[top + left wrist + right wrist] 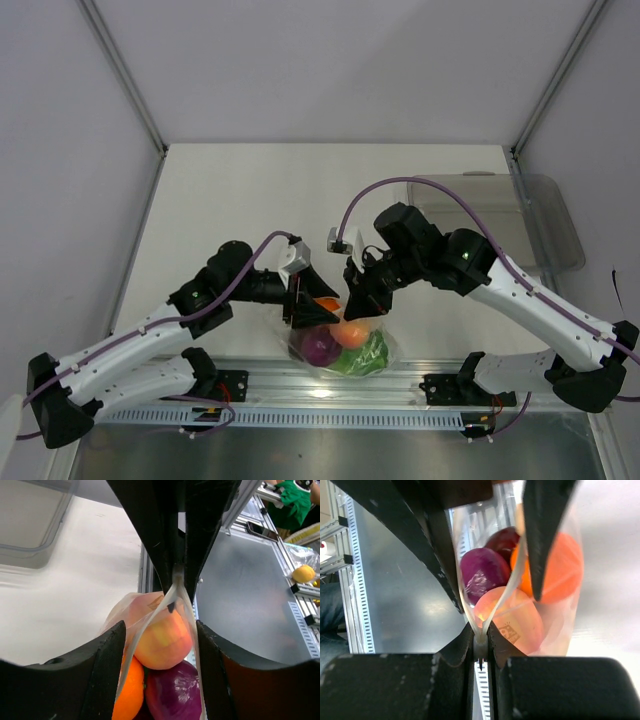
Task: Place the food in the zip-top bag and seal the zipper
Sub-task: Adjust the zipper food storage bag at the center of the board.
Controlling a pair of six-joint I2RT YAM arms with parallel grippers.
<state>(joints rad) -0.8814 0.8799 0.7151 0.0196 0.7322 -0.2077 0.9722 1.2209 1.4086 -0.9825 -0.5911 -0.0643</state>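
Right wrist view first: the right gripper [480, 647] has its jaws squeezed tight on the zipper [492, 616], pinching that thin milky strip right at one end. The left gripper [160, 629] faces it with its black jaws spread, one on each side of the zip-top bag [378, 340], not clamped on anything.

From above, both arms reach in from their bases with elbows bowed outward and wrists turned toward each other, so the two claws nearly meet at the middle of the table [250, 200], close to its near edge.

The strip runs roughly left to right between the claws. It's the bag's top edge, and the pouch sags below it toward the metal rail [300, 385]. Can't really tell if the bottom rests on the table or hangs free.

The pouch is thin, clear and crinkly with glare on it. Inside are a smooth round orange [129, 696], a peach-coloured fruit [162, 640] with a small label, a glossy dark purple onion [172, 696] and a ruffled green cabbage [366, 356]. A rigid clear tray [545, 215] sits well apart at the far right.
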